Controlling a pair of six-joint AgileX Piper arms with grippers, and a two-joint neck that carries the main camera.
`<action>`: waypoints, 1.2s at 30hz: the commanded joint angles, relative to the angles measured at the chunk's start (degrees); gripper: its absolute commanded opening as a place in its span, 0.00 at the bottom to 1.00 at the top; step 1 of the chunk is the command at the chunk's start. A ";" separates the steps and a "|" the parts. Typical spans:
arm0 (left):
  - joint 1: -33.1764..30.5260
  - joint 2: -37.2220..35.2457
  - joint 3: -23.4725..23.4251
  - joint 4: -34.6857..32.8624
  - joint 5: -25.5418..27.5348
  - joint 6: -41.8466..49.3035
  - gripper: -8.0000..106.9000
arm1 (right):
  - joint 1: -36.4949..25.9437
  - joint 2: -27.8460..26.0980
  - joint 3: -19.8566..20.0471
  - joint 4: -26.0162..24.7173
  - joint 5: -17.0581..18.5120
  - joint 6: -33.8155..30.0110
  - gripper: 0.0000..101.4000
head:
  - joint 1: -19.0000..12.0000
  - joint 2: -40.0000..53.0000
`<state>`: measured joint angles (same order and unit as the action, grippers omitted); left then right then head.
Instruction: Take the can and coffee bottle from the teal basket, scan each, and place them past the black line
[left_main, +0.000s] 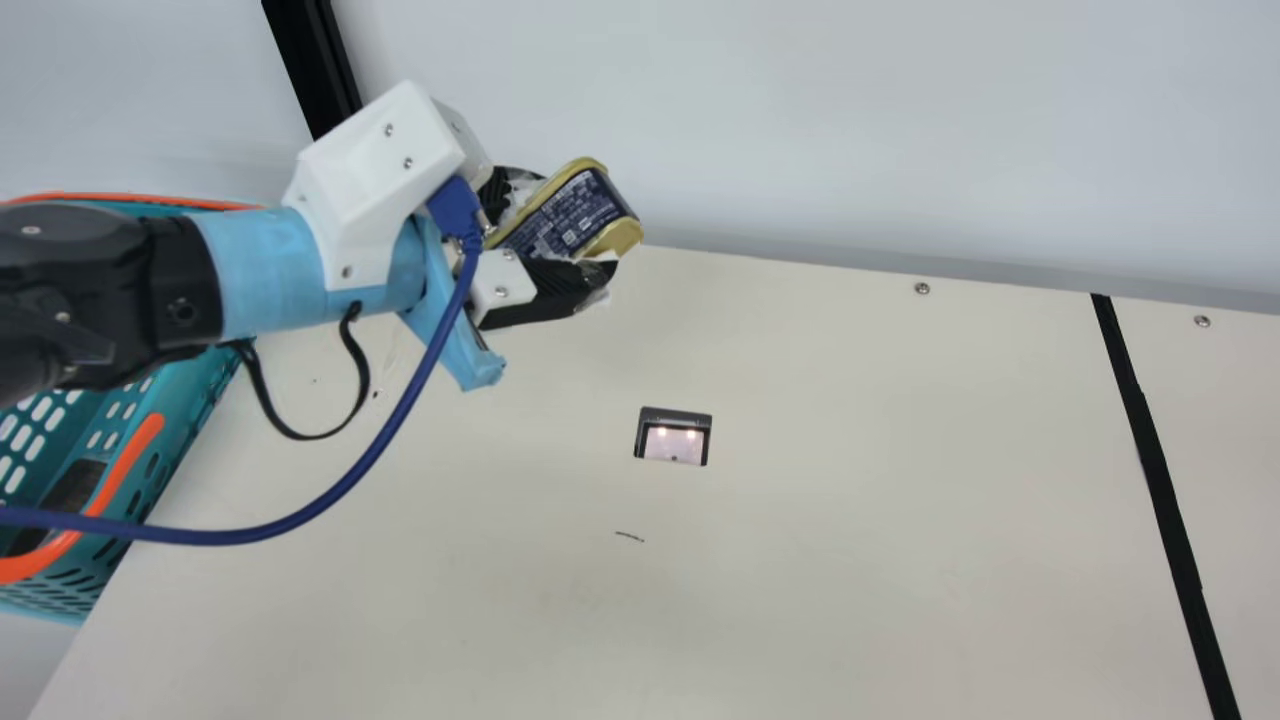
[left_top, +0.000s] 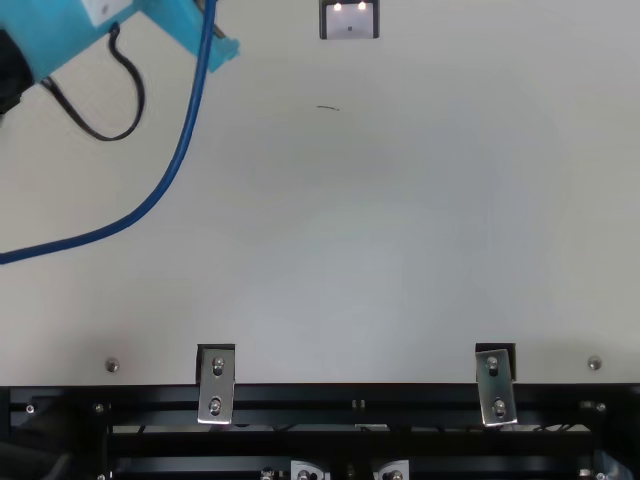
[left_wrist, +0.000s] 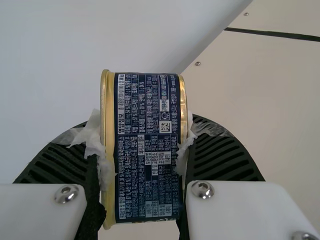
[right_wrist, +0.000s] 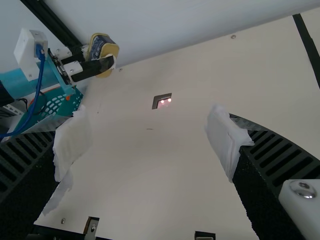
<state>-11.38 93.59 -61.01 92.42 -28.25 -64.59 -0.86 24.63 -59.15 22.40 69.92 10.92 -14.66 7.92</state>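
Left gripper (left_wrist: 144, 136) is clamped on the can (left_main: 572, 215) across its two rims, clear of the table, presumably to leave the printed side exposed for the scanner (left_main: 674, 446), which sits lit below the grip, toward the black line (left_main: 1150, 455). Right gripper (right_wrist: 149, 145) has its fingers spread with nothing between, probably in reserve. Teal basket (left_main: 195, 395), back beneath the left arm, is partly covered by it and cut off at the main view's edge; a dark shape (left_main: 75, 487) inside is too unclear to identify.
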 joint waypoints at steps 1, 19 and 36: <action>-0.91 1.11 -1.44 -4.52 1.37 2.11 0.16 | 0.00 0.00 0.00 0.00 0.00 0.00 1.00 | -0.13 -0.39; -5.78 11.29 -14.01 -19.73 18.22 13.31 0.16 | 0.00 0.00 0.00 0.00 0.00 0.00 1.00 | -0.13 -0.39; 1.40 7.66 -9.71 -6.32 25.97 15.49 0.16 | 0.00 0.00 0.00 0.00 0.00 0.00 1.00 | -0.13 -0.39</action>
<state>-10.67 101.58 -71.18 84.71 -2.66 -49.57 -0.86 24.63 -59.15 22.40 69.92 10.92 -14.66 7.92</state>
